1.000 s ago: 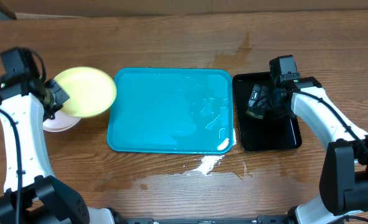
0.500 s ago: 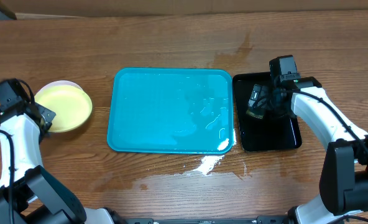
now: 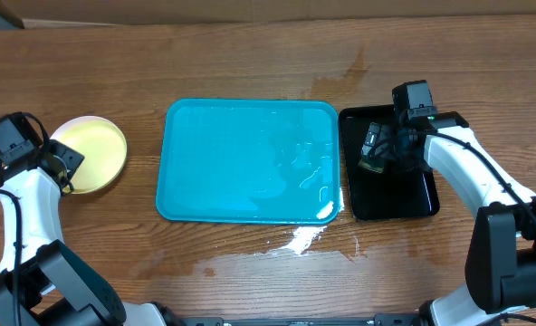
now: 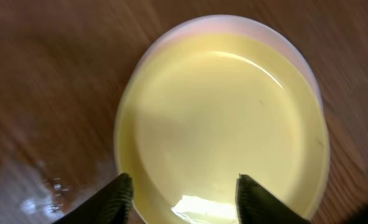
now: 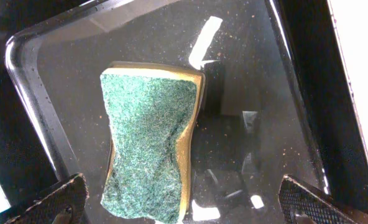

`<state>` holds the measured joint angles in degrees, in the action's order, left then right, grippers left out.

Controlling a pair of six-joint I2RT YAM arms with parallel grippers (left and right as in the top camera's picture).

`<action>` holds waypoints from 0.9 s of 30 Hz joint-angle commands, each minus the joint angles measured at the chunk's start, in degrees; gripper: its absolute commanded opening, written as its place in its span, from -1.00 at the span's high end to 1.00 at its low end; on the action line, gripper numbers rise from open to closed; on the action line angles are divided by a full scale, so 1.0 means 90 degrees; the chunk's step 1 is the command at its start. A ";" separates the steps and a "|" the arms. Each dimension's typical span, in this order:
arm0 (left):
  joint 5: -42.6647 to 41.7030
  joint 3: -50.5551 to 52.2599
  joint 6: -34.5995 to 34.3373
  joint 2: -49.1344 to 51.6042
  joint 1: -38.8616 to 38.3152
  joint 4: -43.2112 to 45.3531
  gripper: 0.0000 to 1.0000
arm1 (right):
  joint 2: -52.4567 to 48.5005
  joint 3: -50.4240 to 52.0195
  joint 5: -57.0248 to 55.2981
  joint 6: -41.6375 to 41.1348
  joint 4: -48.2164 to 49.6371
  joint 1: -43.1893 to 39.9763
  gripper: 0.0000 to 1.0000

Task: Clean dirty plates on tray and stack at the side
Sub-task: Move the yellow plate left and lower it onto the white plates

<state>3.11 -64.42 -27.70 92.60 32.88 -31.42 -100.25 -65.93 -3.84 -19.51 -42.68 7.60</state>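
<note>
Our left pincer (image 4: 182, 190) stands released, fingers (image 4: 119, 194) parted at the near rim of the yellow-green plate (image 4: 221, 118), which lies ahead of it on a white plate (image 4: 224, 18), left of the tray (image 3: 250, 163). Our right pincer (image 5: 187, 208) gapes wide over the sponge (image 5: 150, 143).

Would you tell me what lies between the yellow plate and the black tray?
The turquoise tray, wet but otherwise empty, as the overhead view shows.
</note>
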 commanded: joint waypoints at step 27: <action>-0.1491 -0.0024 0.1559 -0.0002 -0.3733 0.0158 -1.00 | 0.0015 0.0012 -0.0036 -0.0027 0.0024 0.0022 -1.00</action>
<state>-12.43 -64.42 -14.55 92.60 1.61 -30.59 -100.25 -65.93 -3.84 -19.46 -42.68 7.60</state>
